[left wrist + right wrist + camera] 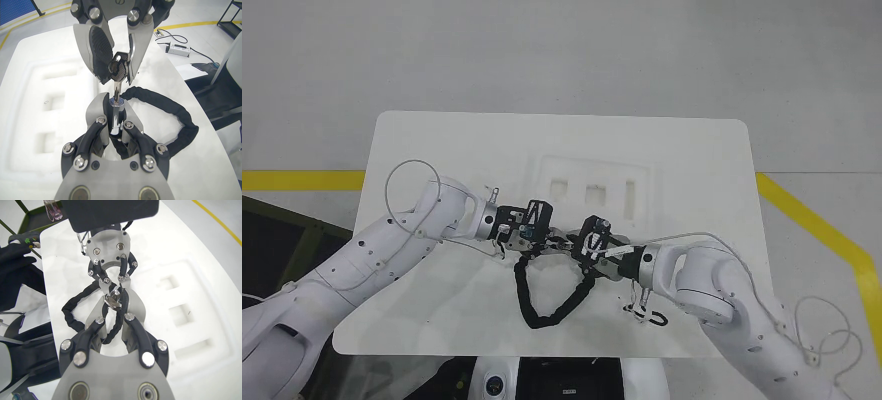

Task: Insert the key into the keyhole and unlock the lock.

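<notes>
My left gripper point(116, 103) is shut on the chrome lock cylinder point(115, 121), holding it above the table with the keyhole facing the other arm. A chain in a black sleeve point(182, 114) hangs from the lock in a loop onto the table. Opposite it, my right gripper point(117, 75) is shut on the black head of the key point(119, 66). The blade's tip sits in the keyhole; most of the blade still shows. In the right wrist view the key point(113, 303) meets the lock point(115, 293) between both grippers. In the top view the grippers point(554, 238) meet mid-table above the chain point(542, 310).
A white foam tray point(637, 200) with three rectangular recesses lies on the white table point(442, 150) just behind the grippers. A small black cable loop hangs from the right arm's wrist. Off the table, a charger box point(177, 49) and cables sit on the floor.
</notes>
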